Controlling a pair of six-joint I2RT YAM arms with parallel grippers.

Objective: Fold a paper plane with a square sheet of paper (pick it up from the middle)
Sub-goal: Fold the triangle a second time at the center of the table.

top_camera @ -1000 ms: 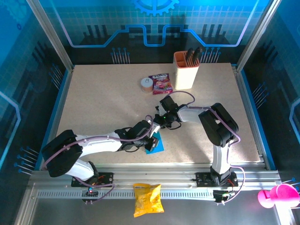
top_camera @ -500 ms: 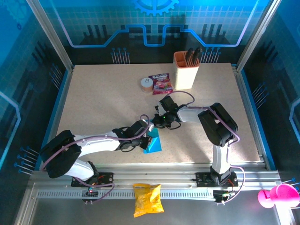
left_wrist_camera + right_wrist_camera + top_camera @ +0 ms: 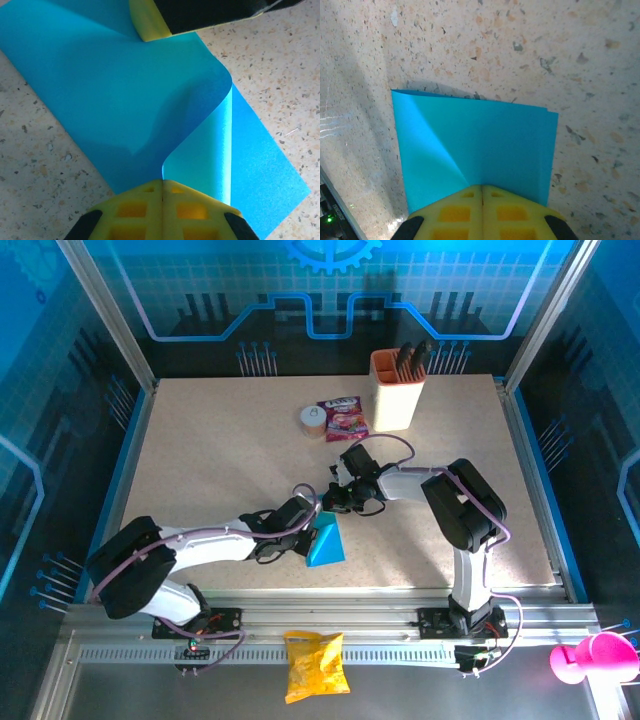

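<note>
Blue paper (image 3: 326, 541) near front centre of table (image 3: 210, 460), folded double, upper flap lifted and curling. Left gripper (image 3: 161, 184) clamped on the curled flap's edge, yellow jaws pressed together on it. Right gripper (image 3: 481, 188) pinched tight on the far edge, diagonal crease running from its jaws. Grippers close together across the sheet. Snack packet (image 3: 343, 418) and orange holder (image 3: 395, 390) side by side, at back.
</note>
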